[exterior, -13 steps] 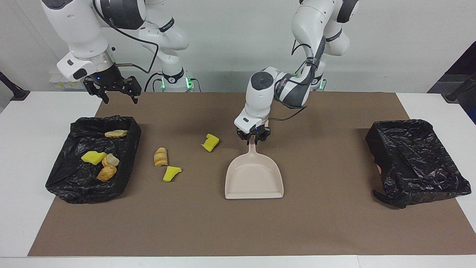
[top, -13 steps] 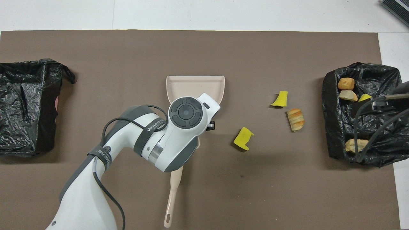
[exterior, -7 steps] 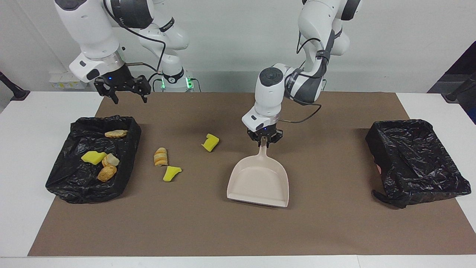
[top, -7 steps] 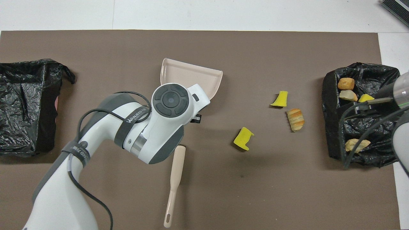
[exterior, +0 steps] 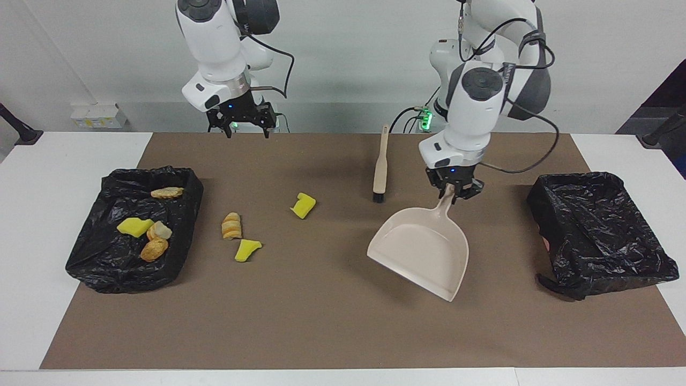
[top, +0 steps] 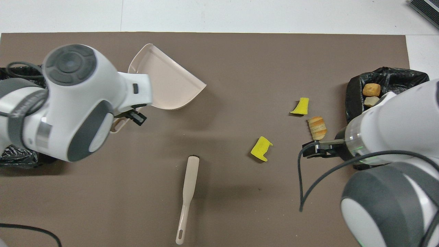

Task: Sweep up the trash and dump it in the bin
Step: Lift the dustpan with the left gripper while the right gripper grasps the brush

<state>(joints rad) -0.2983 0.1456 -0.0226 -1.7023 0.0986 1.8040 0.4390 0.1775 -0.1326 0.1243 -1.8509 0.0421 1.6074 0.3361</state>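
Note:
My left gripper [exterior: 452, 191] is shut on the handle of the beige dustpan [exterior: 423, 249]. It holds the dustpan tilted above the mat, beside the empty black bin [exterior: 600, 230]; the dustpan also shows in the overhead view [top: 164, 82]. The dustpan looks empty. Three trash scraps lie on the mat: a yellow chunk [exterior: 304, 205], a bread piece [exterior: 231, 225] and another yellow chunk [exterior: 247, 250]. My right gripper [exterior: 241, 121] is open and empty, up over the mat near the scraps. A beige brush [exterior: 380, 166] lies on the mat.
A black-lined bin [exterior: 96, 252] at the right arm's end holds several yellow and bread scraps. The brown mat [exterior: 321, 321] covers most of the white table. In the overhead view the left arm hides most of the empty bin.
My left gripper lifted the dustpan, swung it toward the empty bin and tilted it, uncovering the brush. My right gripper moved from over the filled bin toward the table's middle.

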